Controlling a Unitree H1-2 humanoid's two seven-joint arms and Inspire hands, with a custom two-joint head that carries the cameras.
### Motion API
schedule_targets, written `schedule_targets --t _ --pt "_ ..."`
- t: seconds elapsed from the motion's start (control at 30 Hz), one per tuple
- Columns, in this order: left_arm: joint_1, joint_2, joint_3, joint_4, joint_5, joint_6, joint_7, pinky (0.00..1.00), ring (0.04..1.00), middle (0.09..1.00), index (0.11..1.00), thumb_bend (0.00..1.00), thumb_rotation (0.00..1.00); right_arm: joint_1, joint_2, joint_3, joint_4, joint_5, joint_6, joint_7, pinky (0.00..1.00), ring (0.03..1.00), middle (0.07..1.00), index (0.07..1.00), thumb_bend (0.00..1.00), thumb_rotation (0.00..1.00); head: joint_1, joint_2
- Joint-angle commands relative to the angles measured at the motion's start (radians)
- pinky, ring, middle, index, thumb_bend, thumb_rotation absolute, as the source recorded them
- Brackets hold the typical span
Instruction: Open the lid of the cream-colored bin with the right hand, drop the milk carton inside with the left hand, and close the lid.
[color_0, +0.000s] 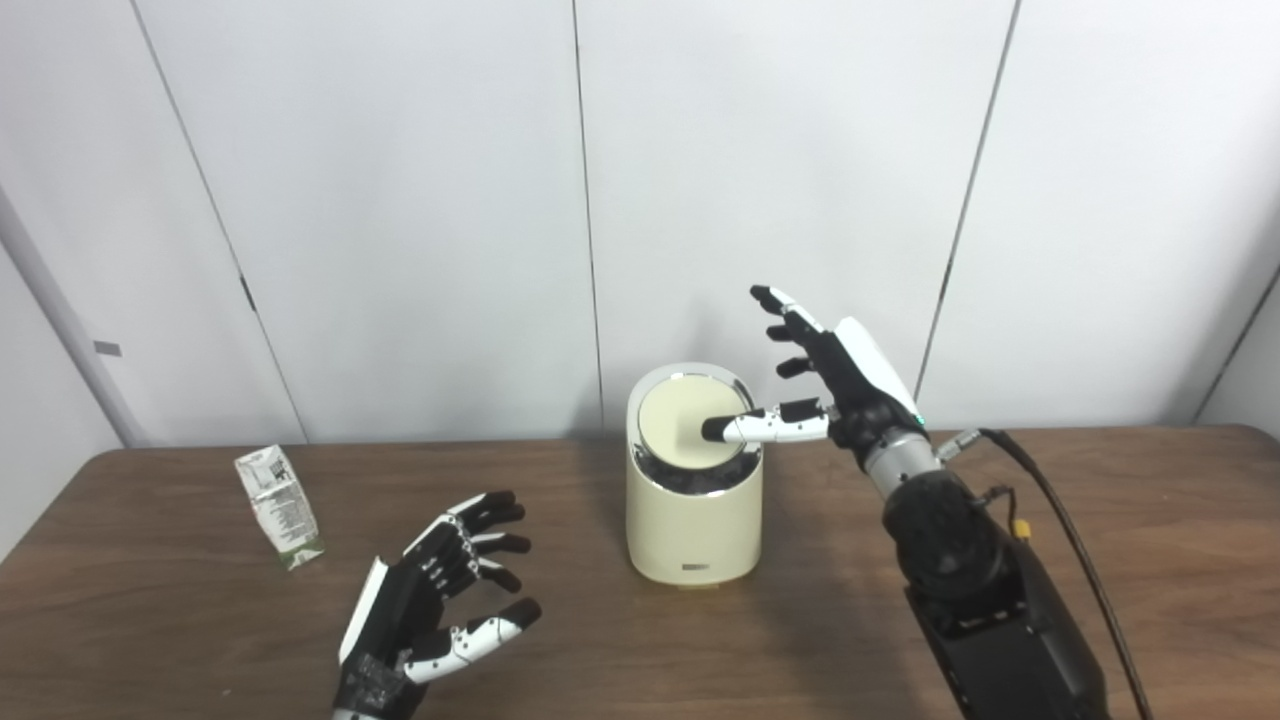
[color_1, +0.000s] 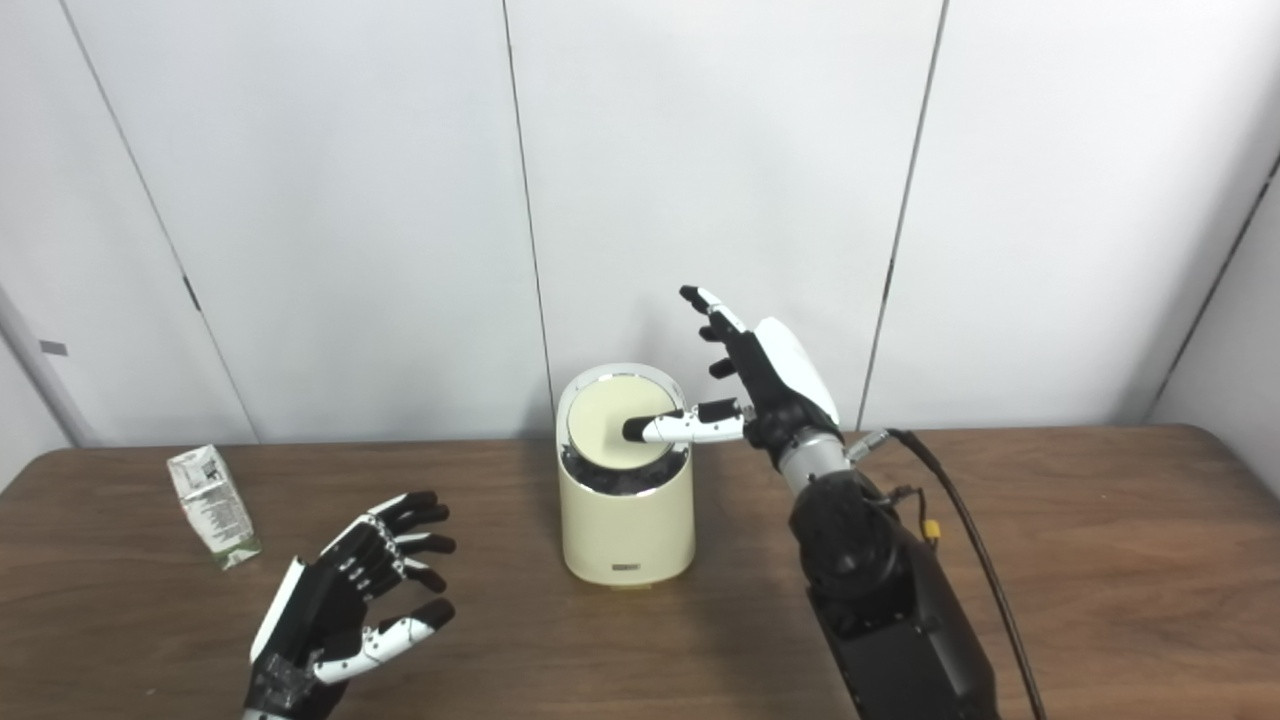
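Thumb of the right robot hand (color_0: 835, 375) presses the lid (color_0: 690, 425) of the cream-colored bin (color_0: 692, 520), fingers spread and holding nothing. Left robot hand (color_0: 440, 600) waits open above the table (color_0: 1150, 560) near the milk carton (color_0: 278, 508), well placed to fetch it.

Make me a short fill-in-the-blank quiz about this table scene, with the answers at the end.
1. The milk carton stands on the table, to the ______ of the cream-colored bin.
2. The right hand has its thumb over the bin's ______.
3. The left hand holds ______.
Answers: left; lid; nothing
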Motion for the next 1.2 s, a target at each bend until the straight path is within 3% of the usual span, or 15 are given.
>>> schedule_targets --t 0.0,0.27,0.53,0.93,1.17 --pt "-0.005 -0.009 -0.009 0.001 0.005 -0.012 0.003 0.52 0.689 0.785 0.815 0.71 0.11 -0.065 0.011 0.002 -0.004 0.002 -0.015 -0.014 0.73 0.884 0.949 0.945 0.77 0.3 0.002 0.002" --pt "-0.004 -0.01 -0.011 -0.001 0.006 -0.009 0.006 0.52 0.688 0.785 0.814 0.7 0.1 -0.091 0.035 0.011 0.066 -0.008 -0.018 -0.036 0.79 0.914 0.951 0.944 0.8 0.29 0.002 0.009" --pt "-0.003 -0.012 -0.014 -0.012 0.006 -0.008 0.006 0.53 0.693 0.792 0.815 0.71 0.12 -0.106 0.033 0.021 0.127 -0.027 -0.013 -0.051 0.76 0.896 0.938 0.938 0.84 0.28 0.01 0.021" --pt "0.005 -0.013 -0.016 -0.042 0.005 0.012 0.008 0.52 0.69 0.792 0.815 0.7 0.12 -0.094 0.006 0.057 0.133 -0.076 0.012 -0.049 0.7 0.86 0.934 0.928 0.87 0.14 0.012 0.042" --pt "0.008 -0.014 -0.017 -0.053 0.008 0.017 0.01 0.53 0.691 0.789 0.811 0.7 0.11 -0.08 -0.034 0.126 0.128 -0.166 0.005 -0.057 0.68 0.845 0.913 0.914 0.86 0.06 0.015 0.054"
